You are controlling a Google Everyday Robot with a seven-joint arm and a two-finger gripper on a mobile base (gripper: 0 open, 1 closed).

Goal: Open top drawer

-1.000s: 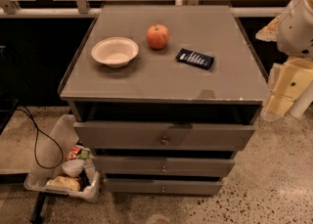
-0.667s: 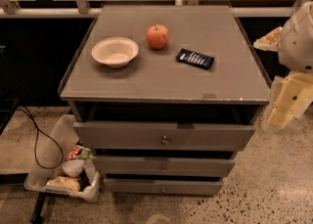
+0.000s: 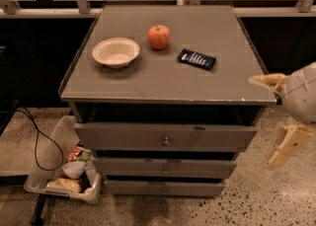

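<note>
The top drawer (image 3: 123, 137) is the widest grey-brown front of three, just under the cabinet top, with a small round metal knob (image 3: 166, 141) at its centre. A dark gap shows above its front. My gripper (image 3: 279, 114) hangs at the right edge of the view, beside the cabinet's front right corner and about level with the top drawer. Its two cream fingers are spread apart, one (image 3: 269, 81) up by the tabletop edge and one (image 3: 289, 145) lower down. It holds nothing and is well to the right of the knob.
On the cabinet top (image 3: 148, 79) sit a cream bowl (image 3: 116, 52), a red apple (image 3: 159, 36) and a dark flat packet (image 3: 196, 58). Two narrower drawers (image 3: 165, 168) lie below. A plastic bin of items (image 3: 66, 178) and a black cable (image 3: 37, 138) are on the floor to the left.
My gripper has come down along the cabinet's right side, from beside the tabletop to about the height of the top drawer. The drawers and the items on top have not moved.
</note>
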